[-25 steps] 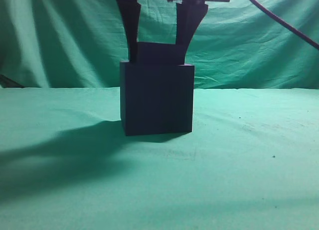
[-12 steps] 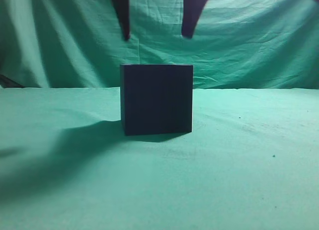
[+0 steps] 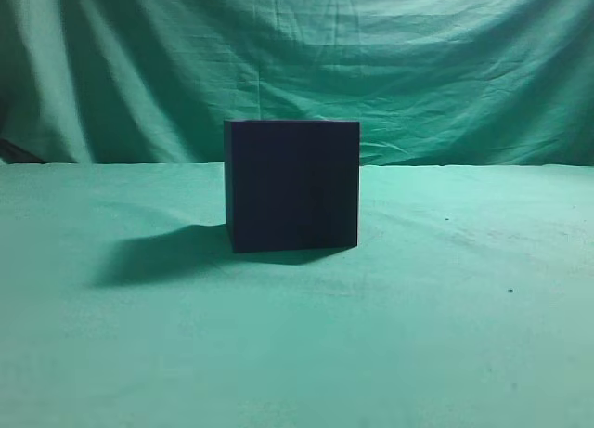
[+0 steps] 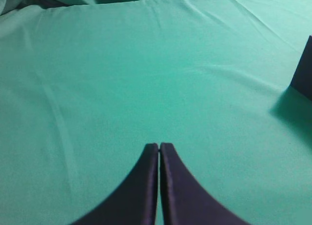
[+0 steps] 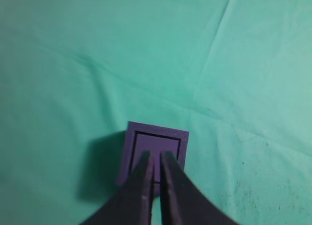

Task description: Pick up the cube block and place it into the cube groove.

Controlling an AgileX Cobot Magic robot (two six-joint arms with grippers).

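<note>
both grippers are pinched nearly closed on nothing: the left gripper (image 4: pixel 159 146) over bare cloth, the right gripper (image 5: pixel 155 156) high above the cube groove (image 3: pixel 291 185). the cube block (image 5: pixel 157 144) sits inside it, top flush with the rim. my worry is a descending right arm jabbing the block or shoving the box. the green cloth (image 3: pixel 445 335) is wrinkled, with a draped green backdrop (image 3: pixel 445 66) behind.

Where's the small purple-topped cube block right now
In the right wrist view, the small purple-topped cube block sits seated inside the larger dark cube-shaped box, mid-table on the green cloth, directly beneath the right end effector.
</note>
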